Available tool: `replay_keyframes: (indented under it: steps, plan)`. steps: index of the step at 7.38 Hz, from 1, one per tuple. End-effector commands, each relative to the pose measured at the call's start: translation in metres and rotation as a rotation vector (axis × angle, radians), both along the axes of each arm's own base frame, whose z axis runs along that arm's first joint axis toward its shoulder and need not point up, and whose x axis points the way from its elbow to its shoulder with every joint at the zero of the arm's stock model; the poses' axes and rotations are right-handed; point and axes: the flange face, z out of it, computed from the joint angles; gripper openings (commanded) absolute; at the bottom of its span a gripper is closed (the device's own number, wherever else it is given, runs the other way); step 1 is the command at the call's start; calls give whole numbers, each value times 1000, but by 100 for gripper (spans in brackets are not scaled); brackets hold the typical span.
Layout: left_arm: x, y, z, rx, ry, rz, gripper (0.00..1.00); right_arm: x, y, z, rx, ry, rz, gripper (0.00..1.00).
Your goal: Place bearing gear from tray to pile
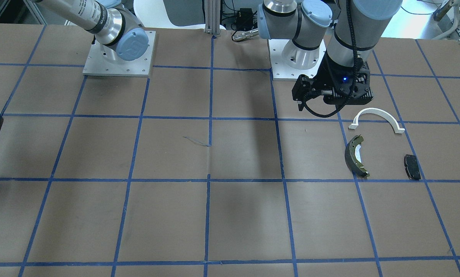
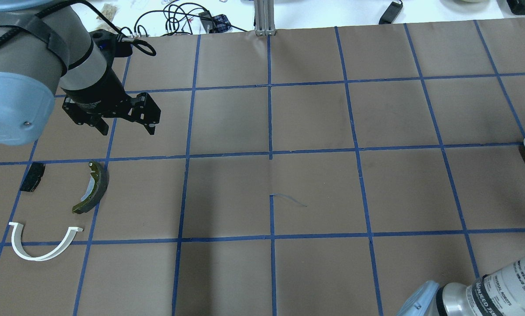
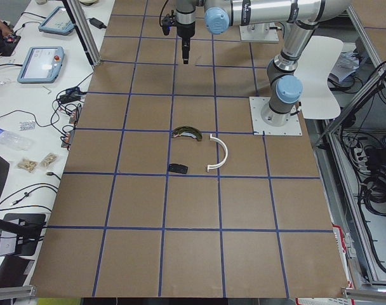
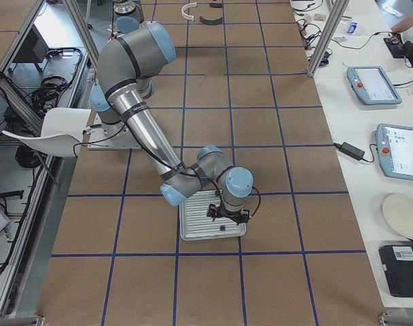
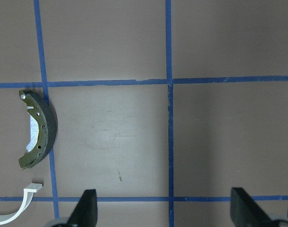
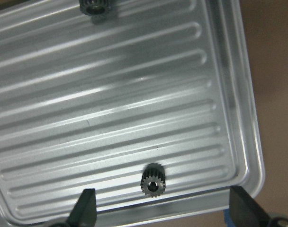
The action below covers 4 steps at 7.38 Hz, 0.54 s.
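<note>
Tray [image 6: 134,94] near table's [image 2: 315,193] right edge, 2 gears [image 6: 152,179], one by rim; 3-pc pile [image 2: 91,188] near left edge. L end effector [image 2: 127,131], R end effector [image 6: 163,201]: both apart.

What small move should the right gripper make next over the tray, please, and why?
Probably lower the right gripper straight down around the small black gear, then close. It hangs open over the ribbed tray, with the gear lying roughly centred below it, not yet grasped.
</note>
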Motion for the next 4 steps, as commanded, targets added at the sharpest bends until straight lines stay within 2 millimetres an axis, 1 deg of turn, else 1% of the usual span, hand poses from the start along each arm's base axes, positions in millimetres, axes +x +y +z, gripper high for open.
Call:
replay_keyframes:
  steps: [1, 2, 3, 4]
  plan:
    - [0, -2, 1, -2, -4, 1, 100, -3, 1, -15, 14, -19, 36, 95]
    - [0, 1, -1, 1, -3, 0, 100, -7, 3, -19, 15, -22, 32, 91]
    - [0, 0, 0, 0, -3, 0, 100, -11, 8, -22, 20, -25, 33, 85]
    - [0, 0, 1, -2, -4, 0, 100, -12, 8, -20, 18, -19, 34, 75]
